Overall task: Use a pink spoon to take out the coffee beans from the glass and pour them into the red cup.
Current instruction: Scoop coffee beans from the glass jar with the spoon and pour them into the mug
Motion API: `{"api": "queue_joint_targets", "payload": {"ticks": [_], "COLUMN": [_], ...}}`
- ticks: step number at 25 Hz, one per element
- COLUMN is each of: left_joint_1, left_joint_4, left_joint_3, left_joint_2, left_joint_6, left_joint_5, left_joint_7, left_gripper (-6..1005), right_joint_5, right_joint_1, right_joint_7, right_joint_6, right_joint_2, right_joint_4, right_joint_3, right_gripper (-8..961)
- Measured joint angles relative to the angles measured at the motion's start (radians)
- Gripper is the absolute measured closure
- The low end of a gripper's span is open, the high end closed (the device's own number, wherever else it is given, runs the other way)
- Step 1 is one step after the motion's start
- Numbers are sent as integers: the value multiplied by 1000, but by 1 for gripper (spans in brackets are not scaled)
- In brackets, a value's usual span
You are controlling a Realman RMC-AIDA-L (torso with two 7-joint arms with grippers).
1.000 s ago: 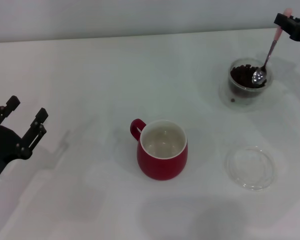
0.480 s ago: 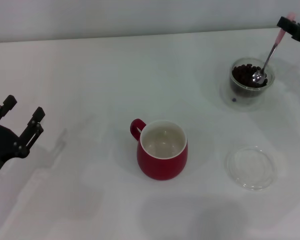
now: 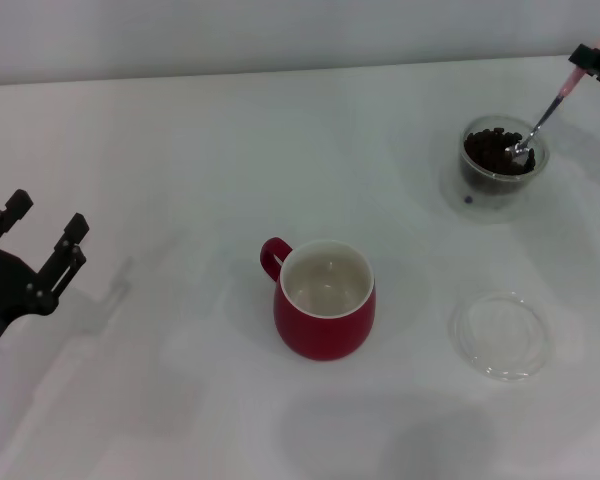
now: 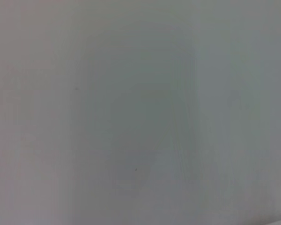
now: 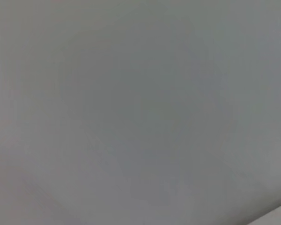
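At far right, right end effector (image 3: 592, 64) grips slender pink spoon (image 3: 545, 112), shiny bowl among dark coffee beans (image 3: 490, 152).

Right tool (image 3: 598, 66) edge-cropped, grip unclear

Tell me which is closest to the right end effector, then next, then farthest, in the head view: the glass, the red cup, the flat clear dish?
Counting from the right end effector, which holds the pink spoon at the far right:
1. The glass, just beside it.
2. The flat clear dish, nearer the robot, on the right.
3. The red cup, in the middle.
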Motion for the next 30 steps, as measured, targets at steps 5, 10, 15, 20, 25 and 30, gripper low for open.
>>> {"api": "queue_joint_targets", "payload": {"ticks": [5, 10, 15, 20, 25, 30], "left_joint_1": [0, 2, 2, 0, 2, 3], "left_joint_4": [0, 0, 1, 1, 2, 1], "left_joint_3": [0, 0, 0, 0, 0, 0], "left_joint_2": [0, 0, 0, 0, 0, -1], "left_joint_6": [8, 9, 10, 20, 29, 30], "left_joint_5": [0, 0, 0, 0, 0, 0], "left_joint_7": [0, 0, 0, 0, 0, 0], "left_gripper": [348, 348, 348, 348, 348, 348], "right_joint_5": [75, 127, 140, 153, 178, 196], "right_joint_1": [-17, -28, -34, -33, -37, -43], "right_joint_7": [27, 51, 80, 88, 102, 114], "right_joint_6": [-2, -9, -29, -29, -23, -23], "right_joint_2": [-1, -10, -8, -2, 0, 1], "right_joint_4": [28, 78, 88, 94, 97, 97], "right_joint_3": [1, 2, -3, 5, 11, 12], "right_gripper": [805, 805, 805, 805, 805, 805]}}
